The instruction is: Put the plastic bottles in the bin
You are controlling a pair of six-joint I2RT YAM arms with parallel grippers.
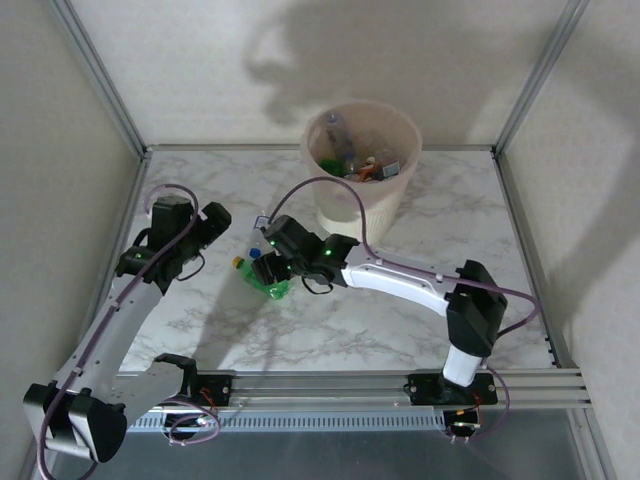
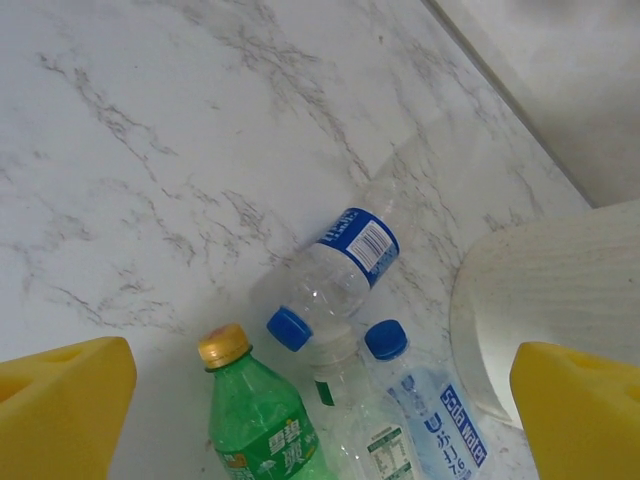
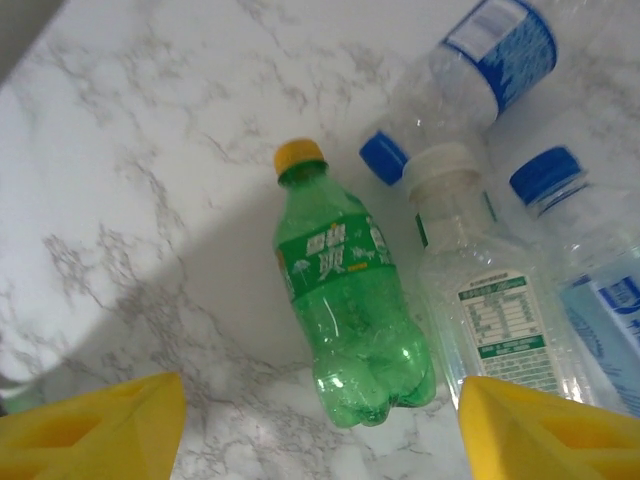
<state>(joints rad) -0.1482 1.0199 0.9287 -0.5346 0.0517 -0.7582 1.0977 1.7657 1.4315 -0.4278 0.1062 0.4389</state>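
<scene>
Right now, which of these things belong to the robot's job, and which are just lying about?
Part of the job:
green bottle
white-capped bottle
blue-labelled bottle
pale-blue bottle
bin
dropped bottles already inside it

Not part of it, just fixtures:
marble table
metal rail

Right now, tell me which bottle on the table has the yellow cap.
The green bottle; the three clear bottles beside it have blue or white caps.

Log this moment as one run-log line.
right gripper: open, above green bottle | left gripper: open, empty | table: four bottles lying | bin: bottles inside
</scene>
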